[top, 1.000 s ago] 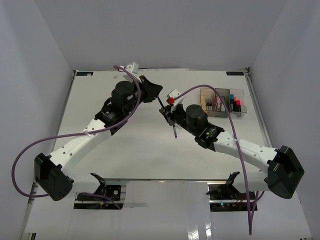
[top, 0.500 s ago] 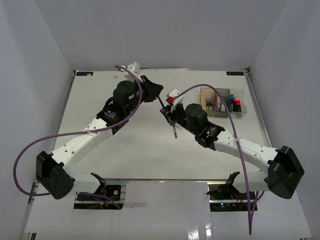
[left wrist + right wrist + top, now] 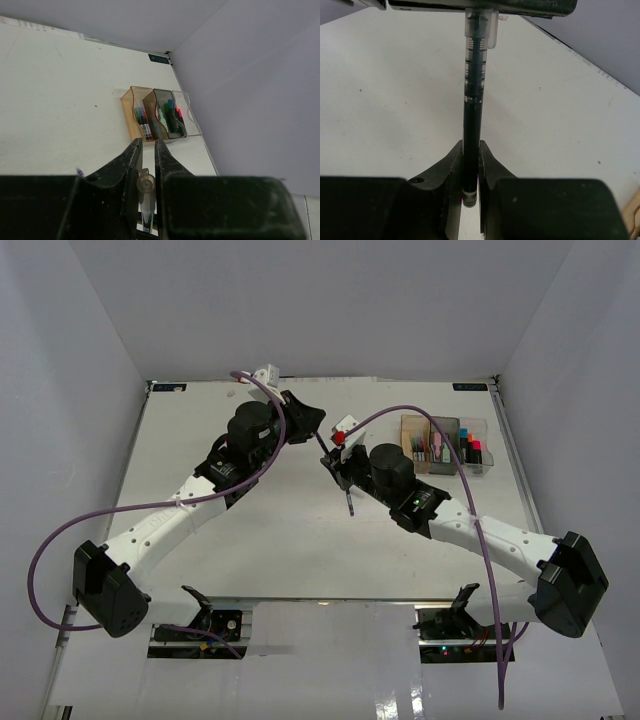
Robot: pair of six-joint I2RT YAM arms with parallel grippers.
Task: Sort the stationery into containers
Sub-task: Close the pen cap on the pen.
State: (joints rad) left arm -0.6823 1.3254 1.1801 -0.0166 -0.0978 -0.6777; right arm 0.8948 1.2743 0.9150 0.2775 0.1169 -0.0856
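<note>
Where left claw [image 3: 147, 150] grips, clear-capped black pen [image 3: 471, 115]

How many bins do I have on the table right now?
3. They adjoin in a row at the far right of the table: amber bin leftmost, smoky grey bin in the middle, clear bin rightmost. No other shows, though the arms hide part of the surface.

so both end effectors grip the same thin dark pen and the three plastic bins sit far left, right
The three translucent plastic bins sit far right, as the top external view shows. The left end effector and right end effector do both grip the thin dark pen.
</note>
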